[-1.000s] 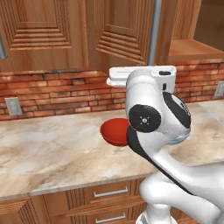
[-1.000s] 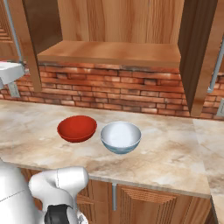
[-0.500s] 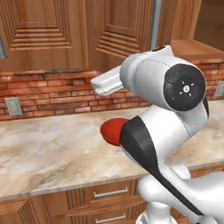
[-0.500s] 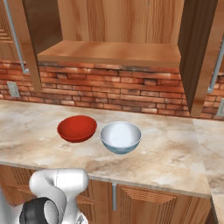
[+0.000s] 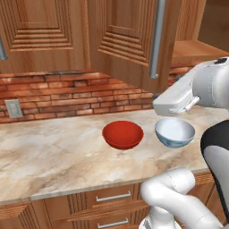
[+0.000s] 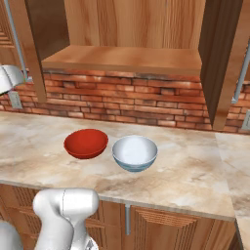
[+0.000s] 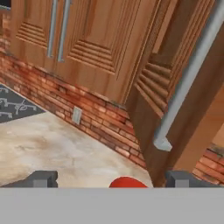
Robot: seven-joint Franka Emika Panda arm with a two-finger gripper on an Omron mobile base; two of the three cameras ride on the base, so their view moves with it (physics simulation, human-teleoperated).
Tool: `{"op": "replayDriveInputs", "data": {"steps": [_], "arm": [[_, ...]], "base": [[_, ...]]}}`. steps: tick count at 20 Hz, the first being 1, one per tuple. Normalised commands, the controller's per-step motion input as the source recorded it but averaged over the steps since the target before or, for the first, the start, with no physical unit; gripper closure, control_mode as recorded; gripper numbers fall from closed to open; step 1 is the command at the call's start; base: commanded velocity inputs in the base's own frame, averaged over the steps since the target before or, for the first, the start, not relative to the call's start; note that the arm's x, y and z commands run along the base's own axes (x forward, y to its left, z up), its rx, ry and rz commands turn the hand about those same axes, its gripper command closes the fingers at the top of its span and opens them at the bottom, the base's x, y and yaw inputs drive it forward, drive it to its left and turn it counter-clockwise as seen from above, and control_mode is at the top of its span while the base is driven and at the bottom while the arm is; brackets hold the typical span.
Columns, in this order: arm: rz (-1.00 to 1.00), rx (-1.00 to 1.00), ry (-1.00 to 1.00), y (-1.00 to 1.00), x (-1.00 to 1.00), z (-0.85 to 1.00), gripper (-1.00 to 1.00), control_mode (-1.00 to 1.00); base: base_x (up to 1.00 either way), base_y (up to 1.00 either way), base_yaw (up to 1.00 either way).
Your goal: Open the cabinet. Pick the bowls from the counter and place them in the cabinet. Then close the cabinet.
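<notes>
Bowls, red bowl point(image 6: 86, 143) just beside white-blue bowl point(image 6: 135, 153), sit on the bench point(image 6: 190, 171) below the open cabinet point(image 6: 132, 58); the pincer point(image 7: 111, 178) is spread wide, grasping nothing, near the cabinet door's handle point(image 7: 189, 78).

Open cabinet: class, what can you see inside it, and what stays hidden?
Inside the open cabinet only a bare wooden shelf shows. Its upper part is cut off by the frame. The red bowl and white-blue bowl sit on the counter.

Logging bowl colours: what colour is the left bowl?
Glossy red bowl, best in the right base view.
</notes>
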Motion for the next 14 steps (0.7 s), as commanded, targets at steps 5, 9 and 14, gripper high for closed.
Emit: {"op": "replayDriveInputs", "data": {"steps": [5,9,14], "arm": [[0.26,0.12,0.00,-0.99,0.01,-0.23,-1.00,-1.00],[0.18,0.21,0.00,-0.88,0.10,-0.17,-1.00,-1.00],[0.16,0.22,0.00,-0.63,0.27,-0.09,-1.00,-1.00]], "base": [[0.00,0.00,0.00],[0.00,0.00,0.00],[0.00,0.00,0.00]]}}
